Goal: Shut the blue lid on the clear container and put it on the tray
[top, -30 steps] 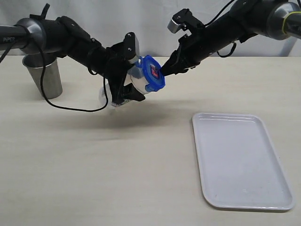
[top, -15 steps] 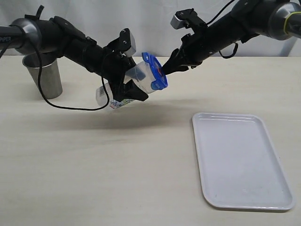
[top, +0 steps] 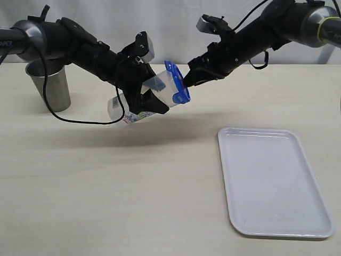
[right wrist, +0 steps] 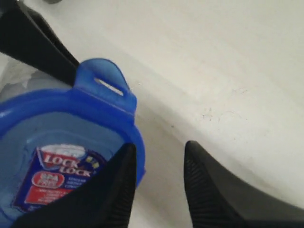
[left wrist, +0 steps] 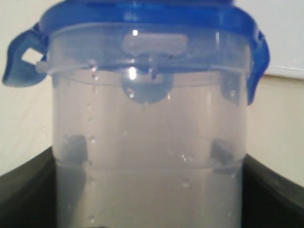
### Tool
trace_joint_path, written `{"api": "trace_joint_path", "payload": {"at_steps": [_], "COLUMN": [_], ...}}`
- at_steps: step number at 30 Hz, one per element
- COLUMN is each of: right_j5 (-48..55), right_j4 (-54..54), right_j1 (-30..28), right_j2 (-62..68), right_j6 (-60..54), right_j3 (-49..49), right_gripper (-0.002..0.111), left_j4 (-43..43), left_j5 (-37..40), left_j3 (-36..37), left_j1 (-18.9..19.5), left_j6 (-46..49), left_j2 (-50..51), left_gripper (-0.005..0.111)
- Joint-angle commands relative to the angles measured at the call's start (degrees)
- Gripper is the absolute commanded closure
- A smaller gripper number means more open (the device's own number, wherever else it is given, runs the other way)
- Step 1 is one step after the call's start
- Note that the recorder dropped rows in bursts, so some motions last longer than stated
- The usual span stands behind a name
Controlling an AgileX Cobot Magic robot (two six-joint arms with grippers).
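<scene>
The clear container (top: 151, 87) hangs tilted above the table, and my left gripper (top: 148, 92) is shut on its body. In the left wrist view the container (left wrist: 152, 156) fills the frame, and the gripper's dark pads (left wrist: 74, 148) show through its wall. The blue lid (top: 177, 82) sits on the container's mouth, facing right. One of its tabs (right wrist: 107, 83) sticks outward. My right gripper (top: 187, 79) is open at the lid's face. One finger (right wrist: 116, 190) lies over the lid (right wrist: 61, 118) near its sticker, the other past its edge. The white tray (top: 272, 181) lies at the lower right.
A grey steel cup (top: 50, 85) stands at the far left, behind the left arm. A black cable (top: 80, 122) droops from that arm to the table. A pale wall runs along the table's far edge.
The left gripper has turned the container flatter, so the lid now faces right, almost edge-on. The right gripper has followed and stayed at the lid's face.
</scene>
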Motion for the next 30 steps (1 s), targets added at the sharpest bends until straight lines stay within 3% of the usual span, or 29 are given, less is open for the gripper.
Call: {"api": "trace_joint_path", "payload": {"at_steps": [1, 6, 12, 30], "right_j5": [4.3, 11.3, 11.3, 11.3], "right_j4": [1.6, 10.0, 0.1, -0.6], "right_j1": [-1.0, -0.9, 3.1, 4.3], "right_j2": [-2.9, -3.8, -2.4, 5.4], "right_j6": [10.4, 11.8, 16.5, 18.0], "right_j3": [-4.9, -9.1, -8.9, -8.8], "right_gripper": [0.074, 0.061, 0.061, 0.062], "left_j4": [0.6, 2.7, 2.5, 2.1], "left_j5": [-0.5, -2.0, -3.2, -3.3], "left_j3": [-0.6, -0.6, -0.6, -0.6], "left_j1": [-0.5, -0.7, -0.7, -0.7], "left_j6": [-2.4, -2.4, -2.8, -3.9], "left_j2": [-1.2, -0.3, 0.0, 0.0], "left_gripper": [0.107, 0.107, 0.107, 0.107]}}
